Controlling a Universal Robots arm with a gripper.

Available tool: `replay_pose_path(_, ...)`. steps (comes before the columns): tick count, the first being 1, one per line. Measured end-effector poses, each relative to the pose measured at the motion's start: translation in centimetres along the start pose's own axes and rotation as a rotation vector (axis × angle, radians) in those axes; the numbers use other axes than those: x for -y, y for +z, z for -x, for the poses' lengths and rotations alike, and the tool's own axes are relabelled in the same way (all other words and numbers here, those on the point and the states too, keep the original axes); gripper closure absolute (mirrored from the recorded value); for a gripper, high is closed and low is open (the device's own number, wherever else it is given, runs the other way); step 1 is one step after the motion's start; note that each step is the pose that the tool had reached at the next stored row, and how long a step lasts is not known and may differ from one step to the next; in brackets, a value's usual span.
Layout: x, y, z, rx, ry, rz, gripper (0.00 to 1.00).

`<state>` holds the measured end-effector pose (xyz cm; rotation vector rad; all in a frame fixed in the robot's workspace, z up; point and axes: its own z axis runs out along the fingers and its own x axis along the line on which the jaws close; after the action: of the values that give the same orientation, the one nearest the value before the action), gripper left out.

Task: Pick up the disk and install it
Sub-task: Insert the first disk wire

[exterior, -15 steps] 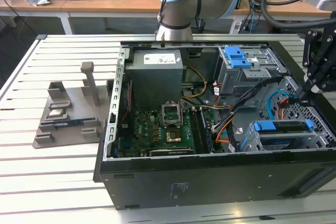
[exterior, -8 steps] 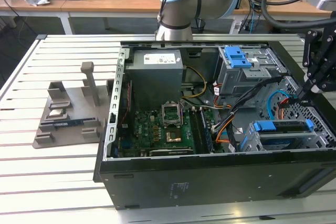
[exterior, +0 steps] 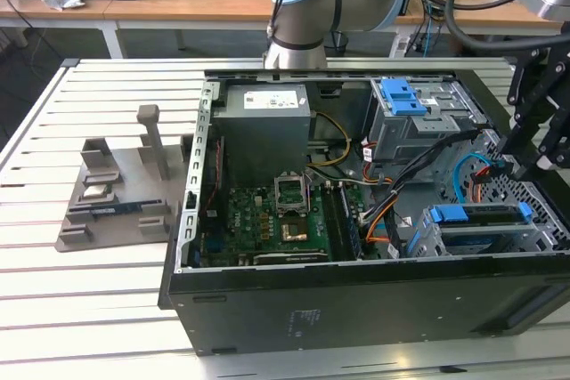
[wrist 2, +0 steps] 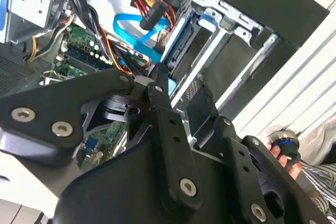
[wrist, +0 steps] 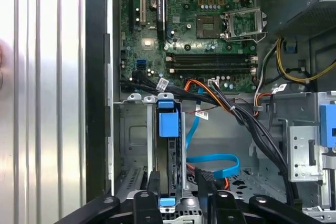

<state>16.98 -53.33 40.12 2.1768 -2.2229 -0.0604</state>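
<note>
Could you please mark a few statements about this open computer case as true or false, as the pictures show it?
1. The disk with blue rails sits in the drive cage inside the computer case. True.
2. The pincer hovers over the grey fixture on the table. False: it is at the drive cage, right by the disk.
3. The processor socket on the motherboard holds a large cooler. False: the socket is bare.
4. A blue ribbon cable lies beside the drive cage. True.
5. The grey power supply lies outside the case on the table. False: it is mounted inside the case.
</note>
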Motion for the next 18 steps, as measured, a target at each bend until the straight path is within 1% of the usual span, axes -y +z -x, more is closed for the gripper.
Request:
replay_pose_path(2, 0.53, 0.36, 0.4, -0.0005, 0.0, 0.0014, 0.58)
replay_pose_path(3, 0.89, 0.64, 0.76, -0.0008, 0.0, 0.0024, 0.58)
replay_pose_path(4, 1.29, 1.05, 1.49, -0.0009, 0.0, 0.0036, 0.58)
replay_pose_path(5, 1.83, 1.71, 2.64, -0.001, 0.0, 0.005, 0.58)
replay_pose_path(6, 2.26, 2.11, 3.17, -0.0015, 0.0, 0.0058, 0.58)
replay_pose_path(9, 2.68, 2.7, 3.37, -0.0017, 0.001, 0.0063, 0.58)
replay_pose_path(10, 2.76, 3.07, 3.37, -0.0017, 0.003, 0.0064, 0.58)
replay_pose_path(14, 2.82, 4.12, 3.36, -0.0018, 0.003, 0.0063, 0.58)
replay_pose_path(18, 2.82, 4.16, 3.36, -0.0018, 0.003, 0.0063, 0.58)
